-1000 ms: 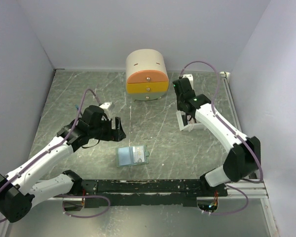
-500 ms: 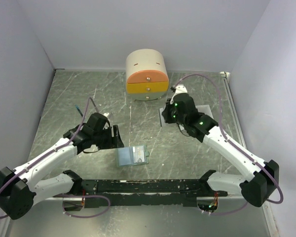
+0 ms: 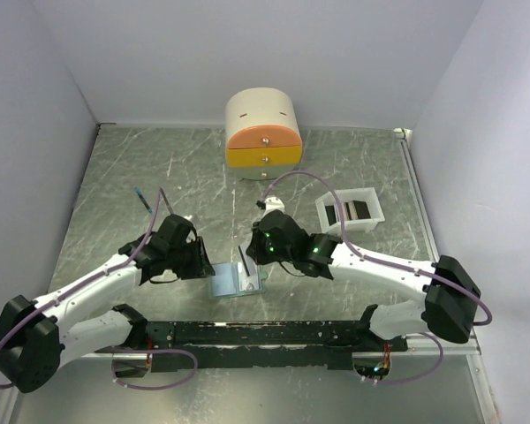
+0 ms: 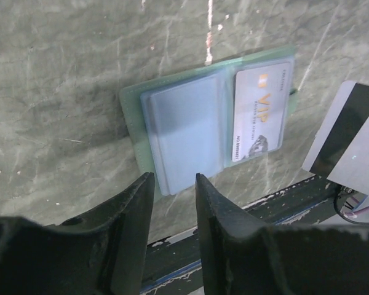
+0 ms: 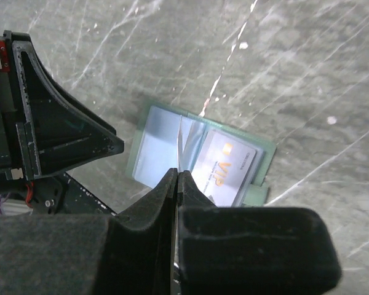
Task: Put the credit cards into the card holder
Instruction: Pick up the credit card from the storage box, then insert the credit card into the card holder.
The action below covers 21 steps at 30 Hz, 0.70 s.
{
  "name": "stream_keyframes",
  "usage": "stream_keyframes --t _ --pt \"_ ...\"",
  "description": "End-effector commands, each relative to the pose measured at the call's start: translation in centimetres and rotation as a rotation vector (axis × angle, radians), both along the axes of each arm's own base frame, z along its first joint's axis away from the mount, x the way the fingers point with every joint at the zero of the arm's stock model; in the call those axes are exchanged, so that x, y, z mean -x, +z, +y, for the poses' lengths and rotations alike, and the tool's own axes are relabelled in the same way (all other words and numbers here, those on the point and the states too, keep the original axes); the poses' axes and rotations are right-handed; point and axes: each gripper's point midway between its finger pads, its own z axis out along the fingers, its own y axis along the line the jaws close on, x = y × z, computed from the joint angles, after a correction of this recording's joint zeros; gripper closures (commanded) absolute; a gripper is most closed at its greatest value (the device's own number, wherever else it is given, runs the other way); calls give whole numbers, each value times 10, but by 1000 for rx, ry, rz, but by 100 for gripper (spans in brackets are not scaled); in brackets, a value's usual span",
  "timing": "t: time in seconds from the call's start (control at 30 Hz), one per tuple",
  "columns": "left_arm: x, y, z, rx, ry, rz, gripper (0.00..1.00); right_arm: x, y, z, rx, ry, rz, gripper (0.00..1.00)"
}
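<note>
**Card poised over the open wallet**

The grey-green marbled counter (image 3: pixel 141 177) carries a round cream-and-orange drawer box (image 3: pixel 263 132) at the far middle. A white tray (image 3: pixel 323 212) sits to the right, and a few dark credit cards (image 3: pixel 357 210) with pale stripes lie in it.

Both arms reach in toward the near middle of the counter. The left tool (image 4: pixel 175 178) is partly released, with its fingers apart by a narrow gap and nothing between them. The card holder (image 3: pixel 225 283) lies open and flat just ahead of its tips.

The right tool (image 5: pixel 177 175) is clenched on a striped credit card (image 4: pixel 347 135). It holds the card upright on edge, over the holder's right half. Whether the card's lower edge touches the holder cannot be told.

Seen from the left wrist, the holder's left pale blue pocket (image 4: pixel 184 129) shows no card. The right pocket has a pale VIP card (image 4: pixel 261 110) tucked in it. The holder sits well apart from the tray and the drawer box, close to the near edge of the counter.
</note>
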Motion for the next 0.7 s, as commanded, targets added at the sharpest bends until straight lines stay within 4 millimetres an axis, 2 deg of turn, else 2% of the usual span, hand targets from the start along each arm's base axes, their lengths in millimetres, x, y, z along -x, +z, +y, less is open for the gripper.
stream_keyframes --t 0.0,0.13,0.27,0.67 --pt "-2 -3 -12 84 9 -6 58 6 -4 19 -125 -33 48 100" --pt "4 -10 -18 136 -25 -13 61 9 -14 19 -165 -55 77 100" --pt "12 -21 -17 144 -43 8 73 15 -22 22 -216 -56 108 100" --pt "11 -35 -6 69 -13 33 79 13 -53 26 -189 -90 162 100"
